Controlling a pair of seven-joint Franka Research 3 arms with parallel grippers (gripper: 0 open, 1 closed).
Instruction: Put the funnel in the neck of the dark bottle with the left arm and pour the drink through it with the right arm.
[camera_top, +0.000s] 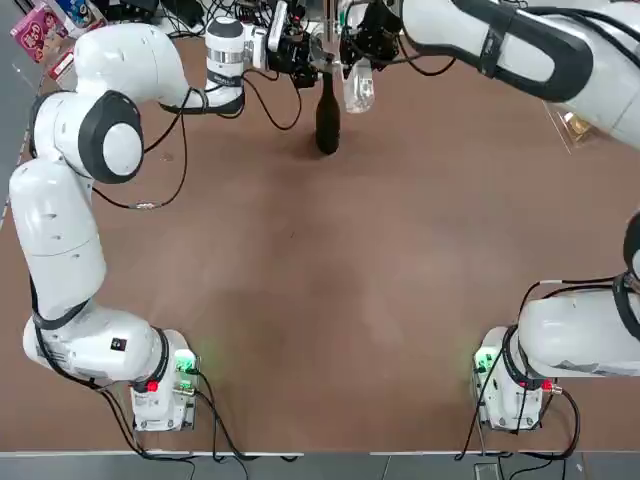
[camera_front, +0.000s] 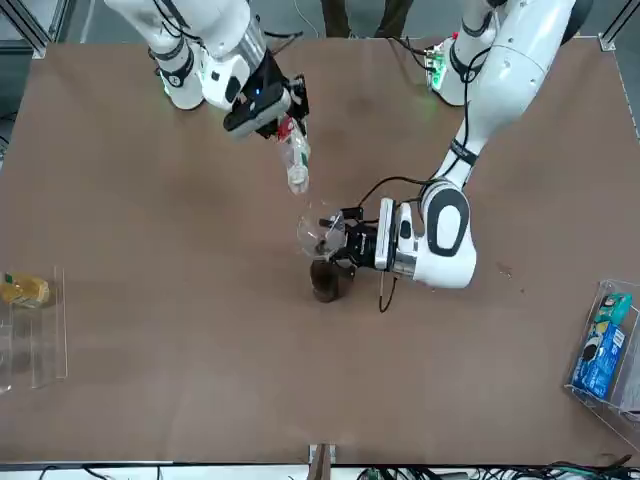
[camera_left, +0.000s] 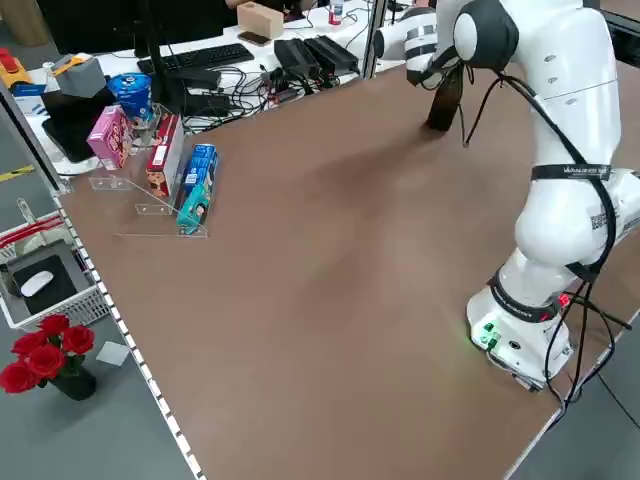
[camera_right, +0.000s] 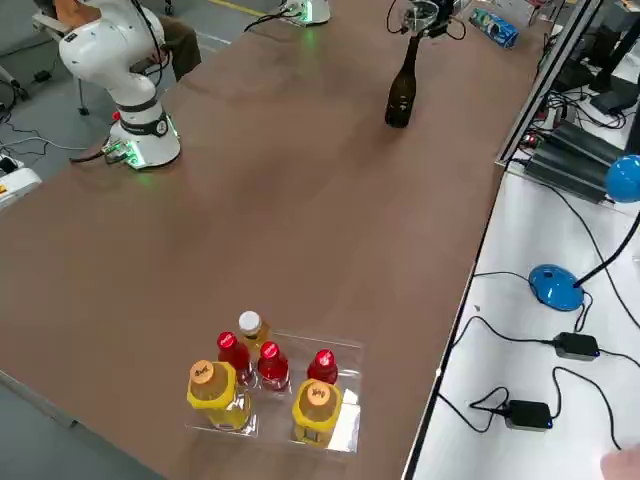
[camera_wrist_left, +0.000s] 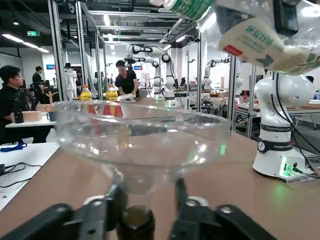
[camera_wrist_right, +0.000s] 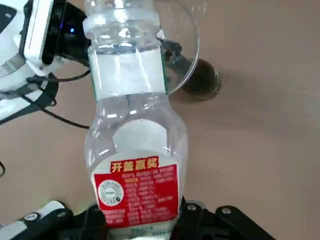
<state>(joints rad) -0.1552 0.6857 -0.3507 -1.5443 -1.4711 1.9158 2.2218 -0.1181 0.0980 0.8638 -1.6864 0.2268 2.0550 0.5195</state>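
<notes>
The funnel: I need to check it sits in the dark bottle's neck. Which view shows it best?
The left wrist view: the funnel fills the frame, its spout between the left gripper fingers above the dark bottle mouth. The right wrist and front views show only its rim; top and side views barely show it.

The tall, slim black glass bottle (camera_front: 325, 280) is stood upright on the brown table, near the middle. A small clear plastic funnel (camera_wrist_left: 142, 142), a round cone with a short spout, is seated in its neck, mouth up. The small clear plastic drink bottle (camera_wrist_right: 134, 135) with a white and red label is held tilted, neck down, just above the funnel's rim.
</notes>
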